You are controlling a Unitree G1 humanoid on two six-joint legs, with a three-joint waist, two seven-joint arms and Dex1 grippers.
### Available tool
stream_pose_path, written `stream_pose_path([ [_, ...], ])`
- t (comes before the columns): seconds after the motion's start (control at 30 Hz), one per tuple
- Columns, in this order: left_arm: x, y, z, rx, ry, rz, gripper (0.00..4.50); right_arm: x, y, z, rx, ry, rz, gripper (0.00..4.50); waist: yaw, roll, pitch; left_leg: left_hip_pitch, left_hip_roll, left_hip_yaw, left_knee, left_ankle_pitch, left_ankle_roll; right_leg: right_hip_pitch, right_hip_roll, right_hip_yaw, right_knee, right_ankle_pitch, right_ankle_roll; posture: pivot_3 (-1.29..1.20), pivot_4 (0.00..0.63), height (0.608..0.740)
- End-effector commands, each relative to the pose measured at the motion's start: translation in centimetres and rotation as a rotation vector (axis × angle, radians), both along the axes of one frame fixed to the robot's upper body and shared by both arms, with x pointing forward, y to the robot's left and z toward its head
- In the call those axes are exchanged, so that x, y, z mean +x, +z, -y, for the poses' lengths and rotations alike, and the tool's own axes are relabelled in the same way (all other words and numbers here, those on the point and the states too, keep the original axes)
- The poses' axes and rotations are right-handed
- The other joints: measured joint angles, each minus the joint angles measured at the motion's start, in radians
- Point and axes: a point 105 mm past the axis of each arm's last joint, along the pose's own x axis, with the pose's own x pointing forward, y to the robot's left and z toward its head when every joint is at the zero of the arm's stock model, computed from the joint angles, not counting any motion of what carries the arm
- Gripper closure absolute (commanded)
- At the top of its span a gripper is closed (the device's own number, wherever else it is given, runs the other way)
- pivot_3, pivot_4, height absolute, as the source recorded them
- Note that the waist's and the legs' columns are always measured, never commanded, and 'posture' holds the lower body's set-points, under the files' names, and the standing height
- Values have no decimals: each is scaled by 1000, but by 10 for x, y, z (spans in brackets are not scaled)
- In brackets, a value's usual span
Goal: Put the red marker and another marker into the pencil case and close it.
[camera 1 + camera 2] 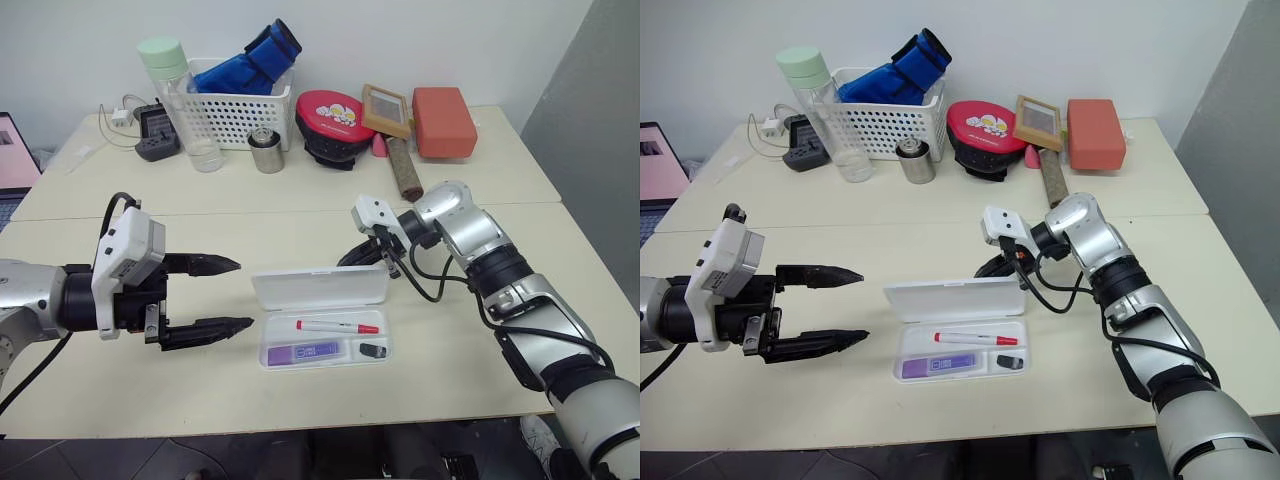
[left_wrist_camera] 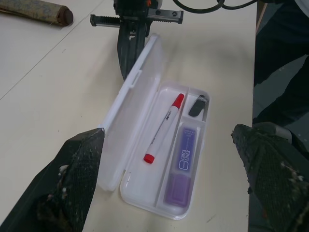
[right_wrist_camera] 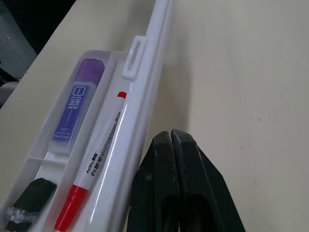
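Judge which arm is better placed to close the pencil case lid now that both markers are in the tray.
Right. The right gripper, shut, sits just behind the raised lid of the pencil case, ready to push it over. The left gripper hangs open, off to the case's side.

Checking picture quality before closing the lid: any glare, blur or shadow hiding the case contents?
Left wrist view: the red marker, the purple marker and the pencil case are sharp; own fingertips blur up close. Right wrist view: soft glare streak along the red marker's barrel, print readable; right pincer casts a faint shadow on the table.
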Motion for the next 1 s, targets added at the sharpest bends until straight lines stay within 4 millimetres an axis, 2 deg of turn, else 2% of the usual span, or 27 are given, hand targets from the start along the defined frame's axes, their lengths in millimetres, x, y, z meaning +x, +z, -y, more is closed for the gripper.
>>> stream_pose_path([
  [0.03, 1, 7, 0, 14, -2, 39, 0, -18, 6, -1, -13, 97, 7, 4472, 1, 0, 0, 0, 0, 0, 0, 0, 0, 0, 0, 0, 0, 0, 0, 0, 150, 740],
  [0.33, 1, 7, 0, 19, -1, 41, 0, -41, -8, 2, -66, 134, 69, 4472, 4, 0, 0, 0, 0, -1, 0, -1, 1, 0, 0, 0, 0, 0, 0, 0, 150, 740],
  [0.5, 2, 6, 1, 20, -4, 39, 0, -41, 9, -3, -9, 121, 97, 4472, 3, 0, 0, 0, 0, 0, 0, -1, 1, 0, 0, 0, 0, 0, 0, 0, 150, 740],
  [0.57, 2, 6, 1, 20, -6, 39, 0, -44, 10, -3, -13, 132, 102, 4472, 4, 0, 0, 0, 0, 0, 0, -1, 1, 0, 0, 0, 0, 0, 0, 0, 150, 740],
  [0.73, 1, 5, 2, 20, -16, 33, 0, -62, -7, -7, -46, 170, 82, 4472, 5, 0, 0, 0, 1, -1, 0, -1, 1, 0, 0, -1, 0, 0, 0, 0, 150, 740],
  [0.9, -1, 3, 4, 25, -32, 15, 0, -62, -31, -5, -107, 142, 69, 4472, 5, 0, 0, 0, 1, -1, 0, -1, 2, 0, 0, -1, 0, 0, 0, 0, 150, 740],
  [1.0, -1, 3, 4, 26, -36, 14, 0, -60, -38, -5, -115, 120, 53, 4472, 5, 0, 0, 0, 1, 0, 0, -1, 1, 0, 0, 0, 0, 0, 0, 0, 150, 740],
])
